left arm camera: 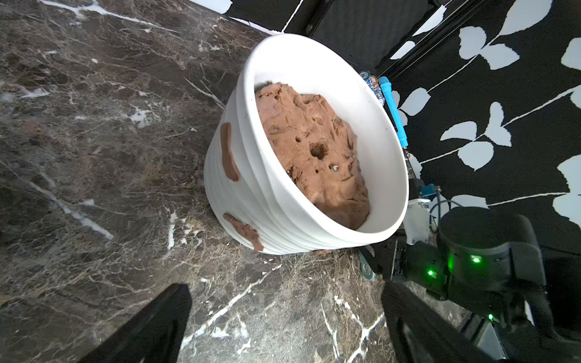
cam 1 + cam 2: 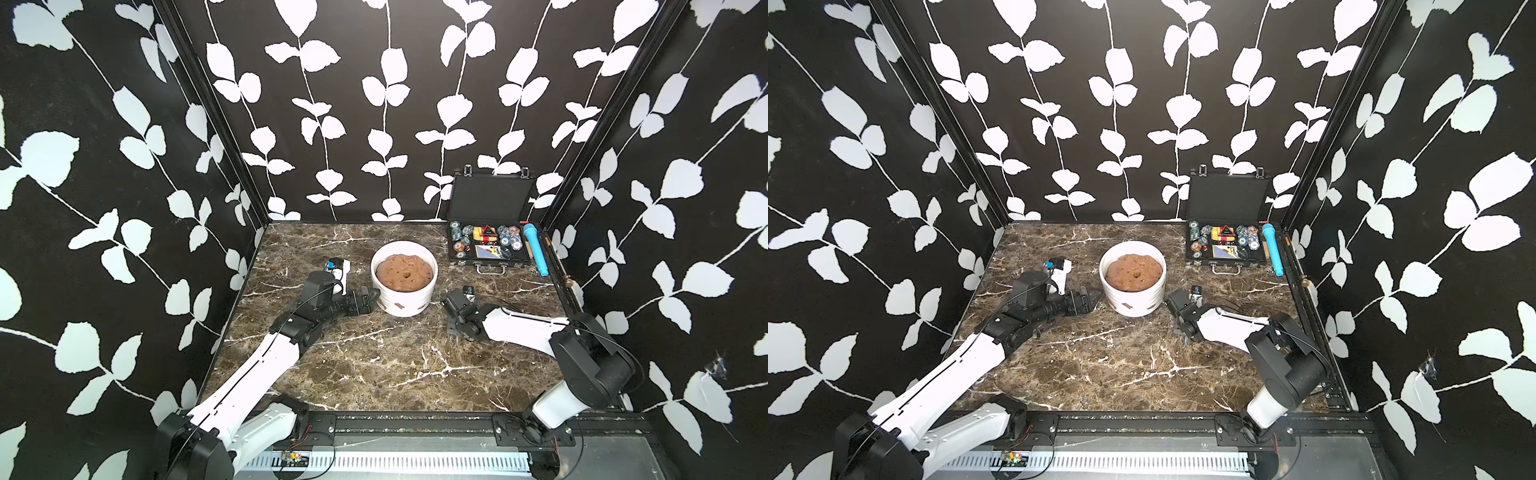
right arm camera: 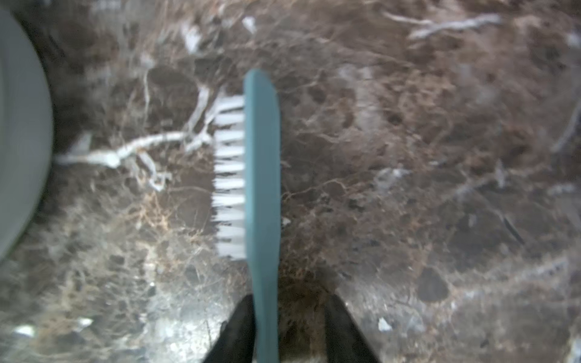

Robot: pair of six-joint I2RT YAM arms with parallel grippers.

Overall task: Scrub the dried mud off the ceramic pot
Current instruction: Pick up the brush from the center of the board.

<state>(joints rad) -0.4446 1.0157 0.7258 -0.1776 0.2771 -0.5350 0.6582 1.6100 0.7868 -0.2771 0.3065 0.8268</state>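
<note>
**The white pot stands up straight, with mud on its side**

We see the ceramic pot (image 2: 420, 296) standing upright on the marble table (image 2: 374, 365), between the two grippers. Its round mouth faces straight up. Inside the pot sits a big lumpy brown mound (image 2: 405, 272) with a little hole in its top.

The dried mud (image 1: 229, 152) is on the pot's outside wall. In the left wrist view we see two long reddish-brown smears, one just under the rim and one lower down near the base. Each lies longways round the wall, the same way as the ribs. In both top views a small smear shows low on the pot's near side.

The left gripper (image 1: 283, 330) is just beside the pot and points at its wall. Its fingers are spread wide.

The right gripper (image 3: 289, 298) is low over the table on the pot's other side. A brush (image 3: 262, 173) with a teal handle lies between its fingers. The long handle points straight out from the gripper, and the white bristles point sideways, toward the pot. One finger looks to be against the handle and the other shows a gap, so we cannot tell if the brush is pinched.

Farther back than the pot, on the right gripper's side, a black case (image 2: 490, 195) stands open with its lid up. Coloured chips (image 2: 459, 239) and cards lie inside it. A blue tube (image 2: 536, 249) lies just beside the case, on the side away from the pot.
</note>
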